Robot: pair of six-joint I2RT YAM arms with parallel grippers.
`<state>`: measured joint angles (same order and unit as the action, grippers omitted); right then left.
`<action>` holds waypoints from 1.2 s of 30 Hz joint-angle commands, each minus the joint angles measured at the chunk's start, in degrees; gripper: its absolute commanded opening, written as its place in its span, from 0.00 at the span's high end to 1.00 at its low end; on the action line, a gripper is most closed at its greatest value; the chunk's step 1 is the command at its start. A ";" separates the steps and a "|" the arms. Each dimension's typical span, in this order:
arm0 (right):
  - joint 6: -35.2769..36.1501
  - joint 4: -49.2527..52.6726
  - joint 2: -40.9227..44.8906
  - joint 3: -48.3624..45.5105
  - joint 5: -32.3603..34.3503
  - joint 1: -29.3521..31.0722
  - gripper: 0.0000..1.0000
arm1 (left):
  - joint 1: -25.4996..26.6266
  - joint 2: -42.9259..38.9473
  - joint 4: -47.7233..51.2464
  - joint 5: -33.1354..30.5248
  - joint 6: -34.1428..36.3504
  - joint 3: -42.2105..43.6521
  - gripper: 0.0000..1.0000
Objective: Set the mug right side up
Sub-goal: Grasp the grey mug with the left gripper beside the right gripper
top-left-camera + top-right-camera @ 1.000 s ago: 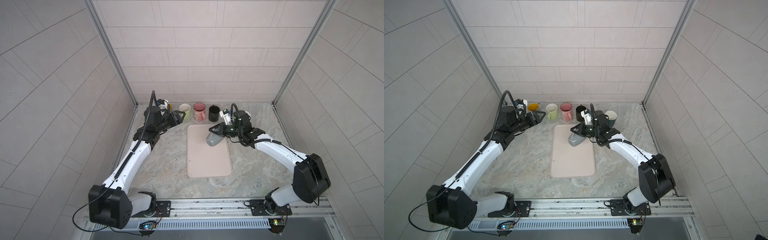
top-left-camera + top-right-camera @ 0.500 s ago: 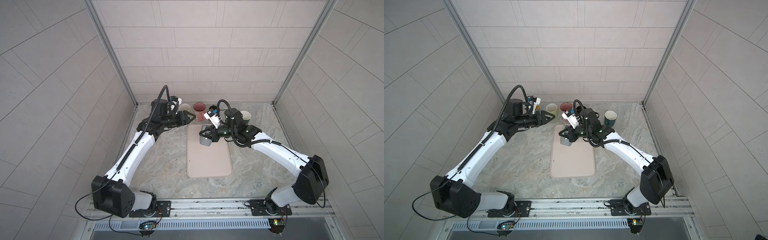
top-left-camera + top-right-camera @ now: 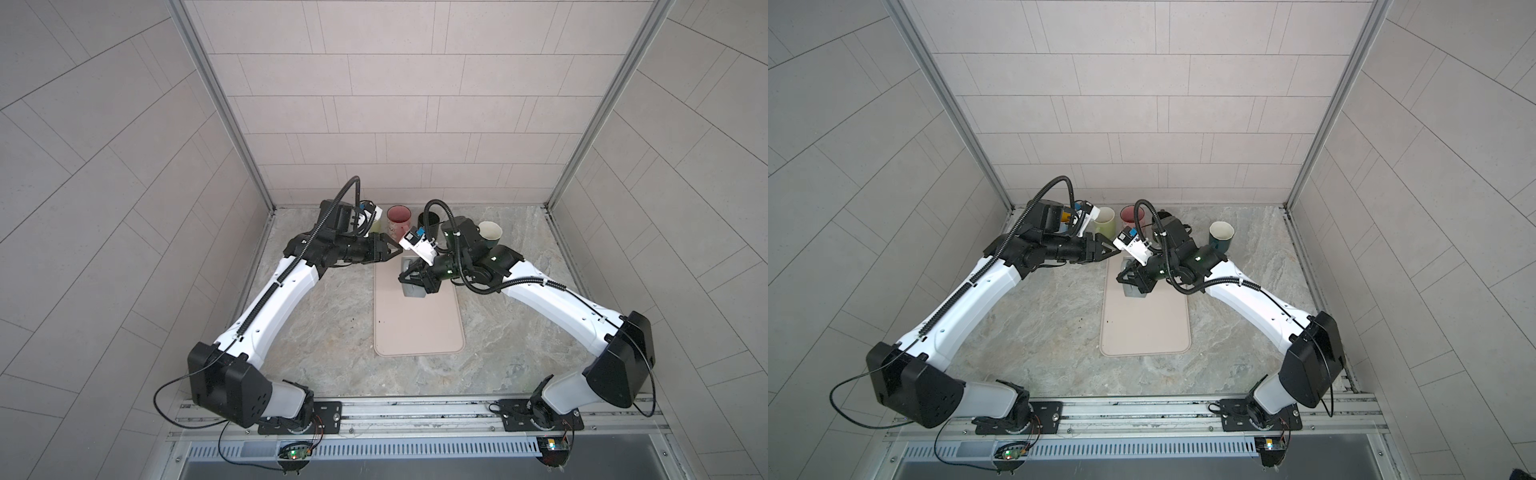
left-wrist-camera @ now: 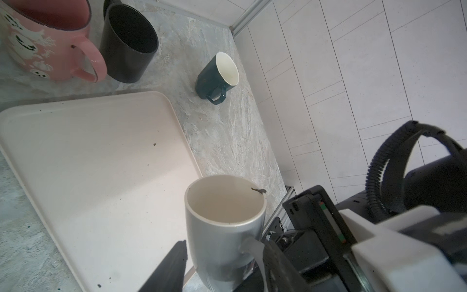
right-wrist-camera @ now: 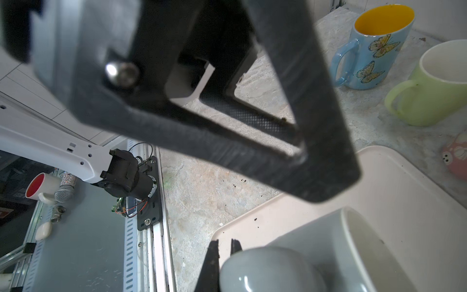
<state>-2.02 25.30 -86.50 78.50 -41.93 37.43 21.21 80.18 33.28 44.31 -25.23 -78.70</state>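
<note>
Jaws on your right gripper (image 3: 409, 281) are pinched tight on the handle (image 4: 249, 246) of the grey mug (image 3: 414, 292), so that arm has the mug. Your left gripper (image 3: 394, 252) has its jaws part way apart with nothing between them. It sits just left of the mug, toward the far side, with its tips pointing right at the other arm's wrist.

You see the mug over the far end of the pink mat (image 3: 419, 328), about midway between the two arms. Its mouth faces up and leans toward the far wall, and its cream inside shows in the left wrist view. Whether its base rests on the mat you cannot tell. In that same view one left finger (image 4: 174, 268) lies right beside the mug's wall, but you cannot make out whether they touch.

Along the far edge of the stone tabletop (image 3: 332, 332) you have a row of upright mugs. A butterfly mug (image 5: 374, 50) stands farthest left, then a green mug (image 3: 1104, 222), a pink mug (image 3: 400, 218) and a black mug (image 3: 430, 218). A teal mug (image 3: 490, 235) with a pale inside stands apart to the right, on the far side of the right arm. All five are off the mat.
</note>
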 commanded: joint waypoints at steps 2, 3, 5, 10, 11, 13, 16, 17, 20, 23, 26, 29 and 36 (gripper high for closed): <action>3.95 0.35 -1.21 3.18 0.49 0.74 1.00 | 1.52 0.87 1.88 1.21 1.68 -1.72 0.47; 3.97 0.50 -1.61 3.45 0.45 0.80 1.00 | 1.70 0.88 1.88 1.38 1.67 -1.71 0.47; 4.04 0.79 -2.24 3.98 0.36 0.90 1.00 | 2.07 0.88 1.96 1.62 1.75 -1.72 0.47; 4.31 0.98 -3.39 5.23 0.10 1.24 1.00 | 2.68 1.62 5.32 1.49 3.64 -2.57 0.48; 4.33 1.13 -3.54 5.58 0.03 1.24 1.00 | 2.78 1.85 6.03 1.47 3.95 -2.69 0.48; 4.42 1.37 -3.92 6.11 -0.07 1.27 1.00 | 2.95 2.07 6.45 1.56 4.05 -2.71 0.49; 4.41 1.55 -4.63 6.79 -0.26 1.43 1.00 | 3.60 2.43 6.45 1.56 4.05 -2.78 0.49; 4.33 1.47 -4.78 6.84 -0.19 1.49 1.00 | 3.81 2.57 6.45 1.56 4.05 -2.78 0.50; 4.04 0.75 -4.91 6.93 0.16 1.53 1.00 | 4.42 3.08 6.87 1.48 4.09 -2.65 0.52; 3.83 0.45 -5.21 7.24 0.11 1.55 1.00 | 4.86 3.62 7.28 1.39 4.14 -2.34 0.54; 3.63 -0.03 -5.51 7.54 0.14 1.60 1.00 | 5.42 4.41 8.25 1.05 4.75 -2.34 0.58; 3.59 -0.49 -5.67 7.55 0.46 1.60 1.00 | 5.75 4.98 9.34 0.51 5.35 -2.04 0.62; 3.90 -0.73 -5.87 7.20 1.01 1.61 1.00 | 5.86 5.48 9.96 0.48 5.55 0.53 0.69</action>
<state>-0.45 30.28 -92.84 83.13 -40.60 37.93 24.58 84.42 40.16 43.64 -22.83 -79.57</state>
